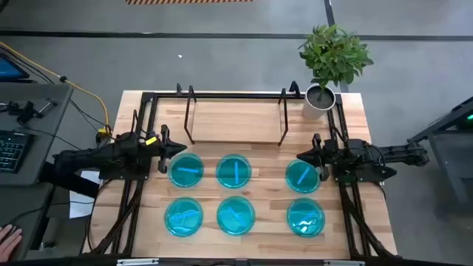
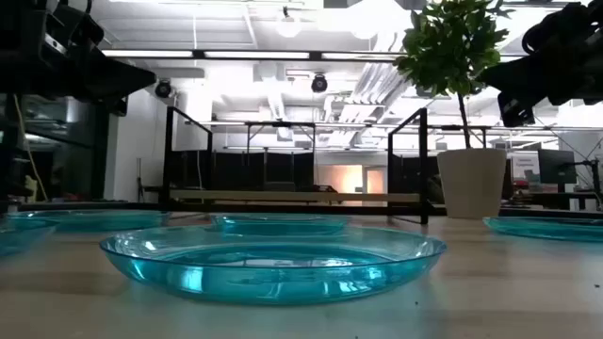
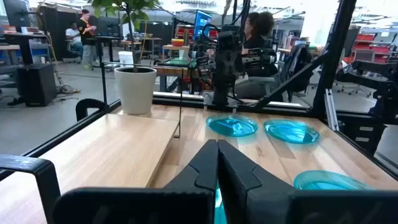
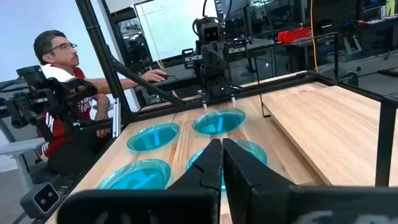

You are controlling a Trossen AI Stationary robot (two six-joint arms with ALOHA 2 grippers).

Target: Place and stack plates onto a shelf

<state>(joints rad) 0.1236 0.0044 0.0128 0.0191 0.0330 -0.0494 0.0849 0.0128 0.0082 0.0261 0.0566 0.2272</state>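
Observation:
Six cyan-blue plates lie flat on the table in two rows of three: the far row (image 1: 186, 171), (image 1: 234, 171), (image 1: 302, 176) and the near row (image 1: 184, 217), (image 1: 236, 216), (image 1: 305, 216). The shelf (image 1: 236, 120), a light-wood board with black wire frames at both ends, stands at the table's far middle and carries nothing. My left gripper (image 1: 182, 148) (image 3: 217, 144) is shut and hovers just left of the far-left plate's far edge. My right gripper (image 1: 299, 155) (image 4: 222, 143) is shut and hovers at the far-right plate's far edge. In the low view both arms hang well above the plates.
A potted plant in a white pot (image 1: 319, 100) stands at the table's far right corner, next to the shelf's right frame. A black frame (image 1: 148, 96) runs around the tabletop. A person sits beyond the table's left side (image 4: 59, 68), with a hand (image 1: 7, 238) at the left.

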